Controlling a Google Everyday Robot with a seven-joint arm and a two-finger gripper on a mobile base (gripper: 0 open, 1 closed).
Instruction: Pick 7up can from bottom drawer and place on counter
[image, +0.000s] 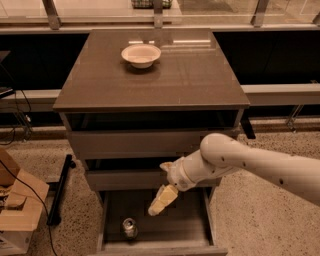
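Observation:
The 7up can (130, 228) stands upright in the open bottom drawer (160, 239), near its front left, its shiny top showing. My gripper (161, 201) hangs over the drawer, above and to the right of the can, apart from it, its cream fingers pointing down-left. It holds nothing. The white arm reaches in from the right. The glossy grey-brown counter (185, 75) forms the cabinet's top.
A cream-white bowl (141, 54) sits at the back of the counter. Two upper drawers (135, 142) sit slightly ajar. A cardboard box (17, 210) and cables lie on the floor at left. A rail and windows run behind the cabinet.

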